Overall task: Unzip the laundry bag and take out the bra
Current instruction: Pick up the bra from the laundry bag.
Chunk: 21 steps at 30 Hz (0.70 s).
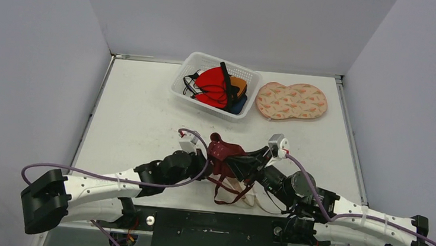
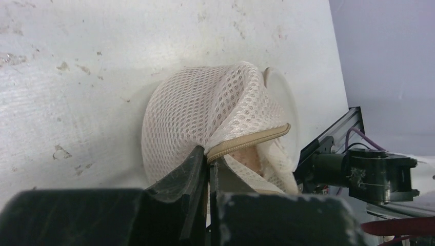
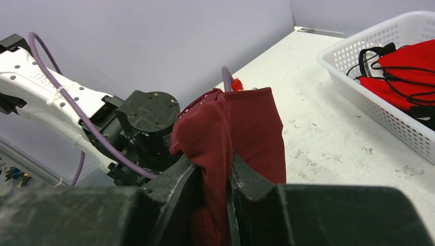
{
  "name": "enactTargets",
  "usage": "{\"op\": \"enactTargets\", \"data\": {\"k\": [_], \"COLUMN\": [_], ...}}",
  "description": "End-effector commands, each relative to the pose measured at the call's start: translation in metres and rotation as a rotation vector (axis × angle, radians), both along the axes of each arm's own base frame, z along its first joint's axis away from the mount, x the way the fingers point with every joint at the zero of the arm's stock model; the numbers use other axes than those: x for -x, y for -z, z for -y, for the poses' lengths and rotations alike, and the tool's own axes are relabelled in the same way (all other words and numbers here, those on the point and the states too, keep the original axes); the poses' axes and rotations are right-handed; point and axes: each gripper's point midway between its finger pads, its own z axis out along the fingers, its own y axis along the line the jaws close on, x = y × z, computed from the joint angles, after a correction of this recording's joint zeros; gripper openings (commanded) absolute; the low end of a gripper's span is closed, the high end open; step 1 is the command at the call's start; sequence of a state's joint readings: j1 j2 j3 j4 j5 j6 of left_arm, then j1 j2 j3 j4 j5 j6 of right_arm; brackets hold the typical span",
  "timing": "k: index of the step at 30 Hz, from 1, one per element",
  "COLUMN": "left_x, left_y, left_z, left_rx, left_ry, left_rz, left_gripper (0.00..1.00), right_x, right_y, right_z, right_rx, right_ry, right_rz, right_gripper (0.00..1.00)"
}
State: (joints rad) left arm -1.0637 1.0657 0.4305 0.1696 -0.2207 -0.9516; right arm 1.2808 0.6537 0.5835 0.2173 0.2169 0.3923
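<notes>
At the near edge of the grey counter (image 1: 139, 116), your left gripper (image 2: 208, 156) is pinched fully closed on the tan zipper trim (image 2: 246, 141) of the white mesh laundry bag (image 2: 195, 113). Just right of it, your right gripper (image 3: 213, 164) clamps the dark red fabric bra (image 3: 246, 128), held up between both arms. Lettering on the white left arm (image 3: 46, 87) is too small to read.

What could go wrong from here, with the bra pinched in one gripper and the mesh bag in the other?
1. The bra has straps hanging down over the laundry bag; they may snag if the right gripper lifts away.
2. The left gripper pinches only the bag's trimmed edge. That thin hold might slip, and the bag could then drag along.
</notes>
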Motion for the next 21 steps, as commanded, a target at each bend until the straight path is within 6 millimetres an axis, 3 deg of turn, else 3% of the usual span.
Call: {"op": "enactTargets", "data": {"k": [1,5,7,12,21], "left_x": [-0.016,-0.017,-0.017,-0.013,-0.003], "left_y": [-0.030,-0.019,-0.017,-0.022,-0.067], "left_z": [-0.004,-0.018,-0.025,-0.043,-0.075], "left_rx": [0.011,-0.024,-0.031,-0.040,0.013], "left_ry": [-0.051,-0.099,-0.124,-0.163,-0.257], "left_rz": [0.076,0.045,0.036,0.026,-0.027], "left_gripper": [0.00,0.00,0.05,0.42,0.91], "right_x": [-0.006,-0.024,-0.034,-0.050,-0.050], "right_y": [-0.036,-0.030,-0.023,-0.006,0.022], "right_z": [0.006,0.017,0.023,0.031,0.037], "right_rx": [-0.091,0.001,0.077,0.263,0.454], "right_ry": [0.033,0.151,0.215,0.305,0.298], "right_rz": [0.045,0.055,0.062,0.105,0.239], "right_gripper": [0.05,0.05,0.05,0.05,0.05]}}
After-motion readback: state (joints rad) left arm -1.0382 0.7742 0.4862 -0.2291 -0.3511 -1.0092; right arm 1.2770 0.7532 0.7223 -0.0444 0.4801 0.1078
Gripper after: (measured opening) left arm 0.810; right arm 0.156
